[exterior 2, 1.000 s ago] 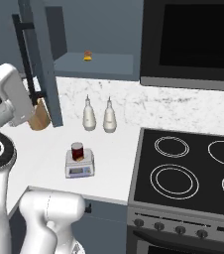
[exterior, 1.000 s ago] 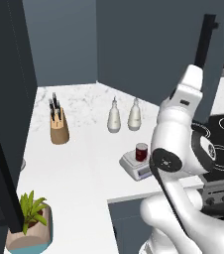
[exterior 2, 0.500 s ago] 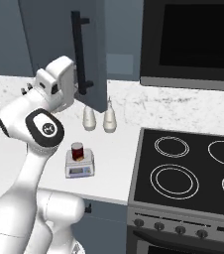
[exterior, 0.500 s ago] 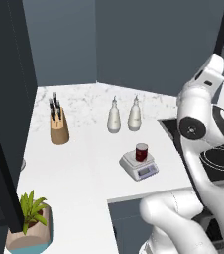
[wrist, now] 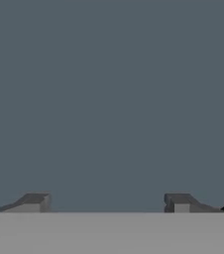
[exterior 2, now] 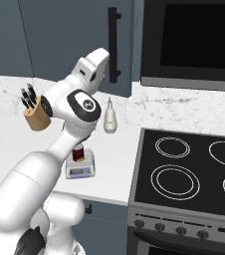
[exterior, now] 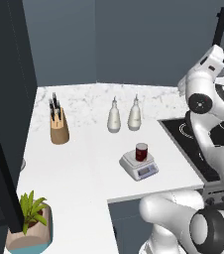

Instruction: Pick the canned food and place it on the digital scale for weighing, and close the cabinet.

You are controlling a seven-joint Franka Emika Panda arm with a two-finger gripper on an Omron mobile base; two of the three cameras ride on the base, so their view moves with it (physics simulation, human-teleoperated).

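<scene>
The dark red canned food stands upright on the light grey digital scale near the counter's front edge; in the right base view my arm covers part of the can and scale. The cabinet door with its black bar handle is nearly shut but still slightly ajar. My hand is raised just left of that handle, facing the door. In the hand view my gripper is open and holds nothing, and the slate-blue cabinet door is close in front.
A knife block and two white bottles stand at the back of the counter. The black stove is to the right under a dark microwave. A potted plant and a tall dark panel are on the left.
The cabinet door has swung from wide open to nearly closed. My arm has swept right with it and risen. The can and scale have not moved.
</scene>
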